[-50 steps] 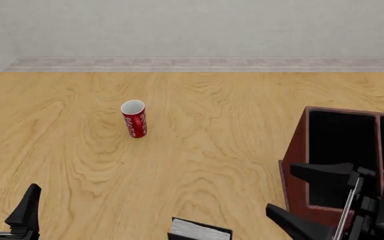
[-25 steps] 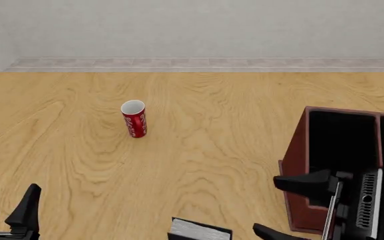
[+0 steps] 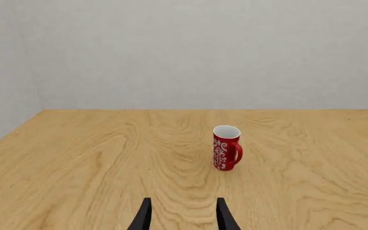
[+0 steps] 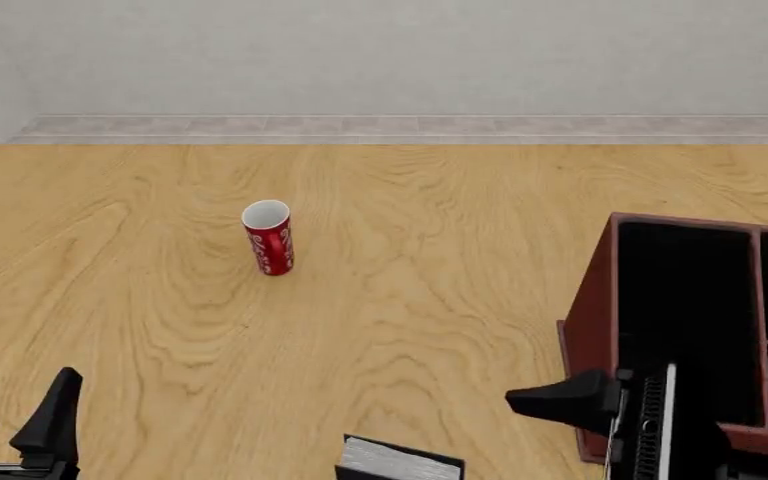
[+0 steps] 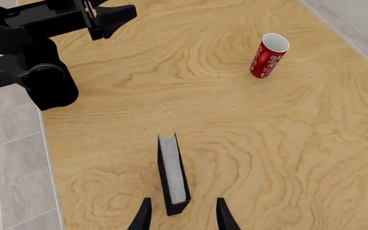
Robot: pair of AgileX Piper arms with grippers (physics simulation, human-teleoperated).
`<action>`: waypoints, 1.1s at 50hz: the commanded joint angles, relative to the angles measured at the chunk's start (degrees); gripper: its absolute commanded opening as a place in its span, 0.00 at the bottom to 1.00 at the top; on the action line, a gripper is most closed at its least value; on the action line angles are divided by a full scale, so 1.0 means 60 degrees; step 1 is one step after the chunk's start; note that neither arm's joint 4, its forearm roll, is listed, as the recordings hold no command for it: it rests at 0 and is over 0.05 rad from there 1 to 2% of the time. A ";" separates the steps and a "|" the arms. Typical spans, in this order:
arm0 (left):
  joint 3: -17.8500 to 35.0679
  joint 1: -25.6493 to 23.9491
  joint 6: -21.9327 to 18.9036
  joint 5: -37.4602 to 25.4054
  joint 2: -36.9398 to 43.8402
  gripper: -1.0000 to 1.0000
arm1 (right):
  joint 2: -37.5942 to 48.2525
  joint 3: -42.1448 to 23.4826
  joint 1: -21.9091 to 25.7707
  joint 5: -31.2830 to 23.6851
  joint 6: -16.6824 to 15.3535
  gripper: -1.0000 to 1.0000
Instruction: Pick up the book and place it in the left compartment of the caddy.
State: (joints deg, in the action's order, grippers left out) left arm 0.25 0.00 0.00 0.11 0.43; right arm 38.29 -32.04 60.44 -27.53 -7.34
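My right jaws gape above the book [image 5: 172,179] standing at the frame's bottom; a nudge could topple it.

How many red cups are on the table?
1. The red cup stands upright on the table, out past the book and left of the caddy. No other shows in any view.

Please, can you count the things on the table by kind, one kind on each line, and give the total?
Red cups with white pattern and handle: 1
Black hardcover books with white-grey page edge: 1
Dark reddish-brown wooden caddies with black inside: 1
Total: 3
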 commanded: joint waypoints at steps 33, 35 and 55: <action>0.0000 0.0000 0.0000 0.0000 0.0000 1.00 | 0.1763 0.0774 0.0318 0.1159 0.0063 1.00; 0.0000 0.0000 0.0000 0.0000 0.0000 1.00 | 0.1888 0.0818 0.0333 0.1253 0.0056 1.00; 0.0000 0.0000 0.0000 0.0000 0.0000 1.00 | 0.2828 0.1042 0.0153 0.1988 -0.0047 1.00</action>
State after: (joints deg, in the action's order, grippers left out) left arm 0.25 0.00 0.00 0.11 0.43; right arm 52.55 -26.39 61.60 -17.70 -7.45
